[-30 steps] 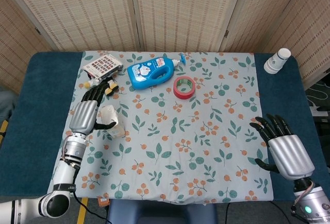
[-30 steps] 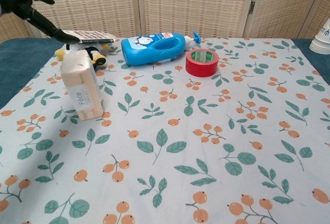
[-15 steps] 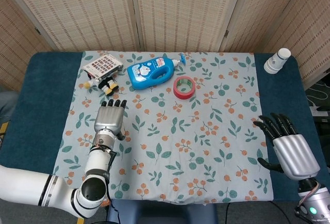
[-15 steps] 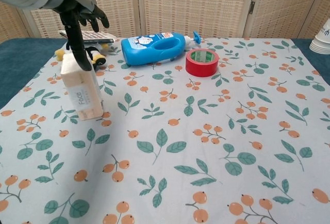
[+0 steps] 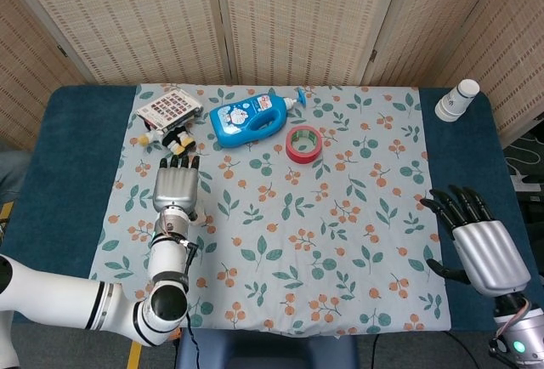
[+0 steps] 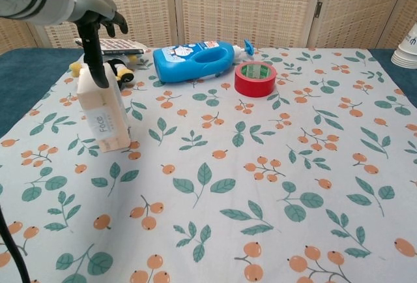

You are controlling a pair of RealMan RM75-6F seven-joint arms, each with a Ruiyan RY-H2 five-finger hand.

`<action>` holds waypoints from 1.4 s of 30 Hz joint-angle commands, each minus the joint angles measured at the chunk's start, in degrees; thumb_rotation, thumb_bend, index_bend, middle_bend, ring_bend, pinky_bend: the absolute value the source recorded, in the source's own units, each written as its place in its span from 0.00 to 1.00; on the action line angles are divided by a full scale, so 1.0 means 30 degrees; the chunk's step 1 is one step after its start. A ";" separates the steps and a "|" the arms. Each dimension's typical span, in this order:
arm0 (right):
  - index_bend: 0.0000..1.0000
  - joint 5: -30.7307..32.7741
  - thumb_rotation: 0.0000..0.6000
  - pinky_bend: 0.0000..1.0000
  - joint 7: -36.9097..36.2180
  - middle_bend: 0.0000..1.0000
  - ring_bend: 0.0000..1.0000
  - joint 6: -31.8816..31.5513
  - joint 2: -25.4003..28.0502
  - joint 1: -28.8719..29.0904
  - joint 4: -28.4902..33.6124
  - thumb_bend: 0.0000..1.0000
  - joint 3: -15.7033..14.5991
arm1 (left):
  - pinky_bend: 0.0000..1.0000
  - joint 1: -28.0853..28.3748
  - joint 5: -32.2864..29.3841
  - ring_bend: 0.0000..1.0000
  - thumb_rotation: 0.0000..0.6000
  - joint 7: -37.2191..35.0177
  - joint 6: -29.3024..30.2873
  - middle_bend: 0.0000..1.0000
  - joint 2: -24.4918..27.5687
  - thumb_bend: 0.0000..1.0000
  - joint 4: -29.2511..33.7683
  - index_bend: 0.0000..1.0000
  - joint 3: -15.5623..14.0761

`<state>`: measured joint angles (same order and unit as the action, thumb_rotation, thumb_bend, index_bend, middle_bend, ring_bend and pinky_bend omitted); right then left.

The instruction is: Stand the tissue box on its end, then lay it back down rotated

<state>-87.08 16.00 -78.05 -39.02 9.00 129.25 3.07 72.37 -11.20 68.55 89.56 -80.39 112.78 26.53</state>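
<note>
The tissue box [image 6: 107, 117] stands on its end at the left of the flowered cloth, its "Face" label towards the chest camera. My left hand [image 6: 98, 25] hovers over its top, and the thumb [image 6: 98, 68] reaches down and touches the box's upper near edge. The other fingers stay above the box and off it. In the head view my left hand [image 5: 176, 189] lies stretched out flat and hides the box beneath it. My right hand [image 5: 478, 241] is open over the table's right edge, far from the box, with nothing in it.
Behind the box lie a small black-and-yellow toy [image 6: 120, 69] and a patterned flat pack [image 5: 168, 107]. A blue bottle [image 6: 195, 61] lies on its side at the back centre, with a red tape roll [image 6: 255, 78] beside it. Stacked paper cups [image 5: 457, 99] stand at the back right.
My left hand swung in from the box's left side to above it, and the thumb came down onto its top edge. The box has stayed upright. The right hand has barely moved.
</note>
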 commanded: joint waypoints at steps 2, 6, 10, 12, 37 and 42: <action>0.17 0.0053 1.00 0.07 0.0021 0.11 0.00 0.0036 -0.0027 0.0013 -0.0029 0.11 0.0011 | 0.10 -0.0377 -0.0370 0.00 1.00 -0.0202 -0.0467 0.06 -0.0222 0.13 -0.0668 0.00 -0.0091; 0.17 0.0115 1.00 0.07 0.0015 0.11 0.00 0.0038 -0.0038 0.0021 -0.0056 0.12 0.0043 | 0.10 -0.0606 -0.1604 0.00 1.00 -0.0336 -0.0905 0.06 -0.0215 0.13 -0.1105 0.00 0.0655; 0.17 0.0150 1.00 0.07 0.0013 0.11 0.00 0.0052 -0.0046 0.0035 -0.0071 0.12 0.0067 | 0.10 -0.0612 -0.1775 0.00 1.00 -0.0310 -0.1015 0.06 -0.0272 0.13 -0.1365 0.00 0.0863; 0.17 0.0128 1.00 0.07 0.0033 0.11 0.00 0.0065 -0.0052 0.0030 -0.0060 0.11 0.0055 | 0.10 -0.0620 -0.1609 0.00 1.00 -0.0369 -0.1013 0.06 -0.0387 0.13 -0.1587 0.00 0.0820; 0.17 0.0700 1.00 0.07 0.0030 0.11 0.00 0.0219 -0.0084 0.0170 -0.0206 0.11 0.0233 | 0.13 -0.1046 -0.1070 0.00 1.00 -0.0585 -0.1790 0.11 -0.1473 0.13 -0.3660 0.00 0.0953; 0.17 0.0821 1.00 0.07 0.0070 0.11 0.00 0.0236 -0.0120 0.0203 -0.0251 0.12 0.0269 | 0.14 -0.1093 -0.1157 0.00 1.00 -0.0389 -0.1960 0.11 -0.1694 0.14 -0.4221 0.00 0.0913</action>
<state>-84.62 16.21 -77.34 -39.37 9.61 128.51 3.88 69.18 -14.60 67.28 83.82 -85.30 100.41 29.31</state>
